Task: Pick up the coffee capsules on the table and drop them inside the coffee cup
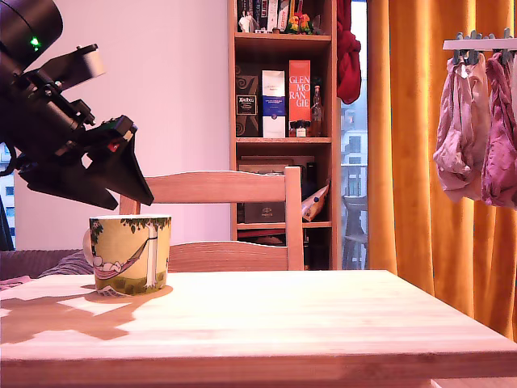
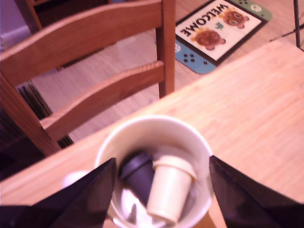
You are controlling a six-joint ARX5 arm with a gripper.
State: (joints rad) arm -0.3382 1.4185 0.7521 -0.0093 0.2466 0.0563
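The claw (image 2: 161, 190) hangs just above the mouth of the coffee cup (image 1: 131, 253), its two dark fingers (image 2: 83, 199) spread wide to either side of the rim with nothing between them, so it is released and empty. In the wrist view both coffee capsules lie inside the cup: the cream capsule (image 2: 170, 189) rests tilted with its wider rim up against the inner wall, and the dark capsule (image 2: 137, 173) lies touching it on the side nearer the cup's pale handle (image 2: 73, 178). In the exterior view the cup stands upright on the wooden tabletop (image 1: 307, 323), near that view's left edge, its printed hammock figure facing the camera and its handle pointing to the view's left; the capsules are hidden by the cup's wall there. Just behind the cup, beyond the tabletop's far edge, stands a wooden chair (image 1: 230, 214). On the floor past the chair lies a mat (image 2: 218, 26) reading WELCOME. Farther behind the cup are a bookshelf (image 1: 283, 105) and orange curtains (image 1: 428, 162).
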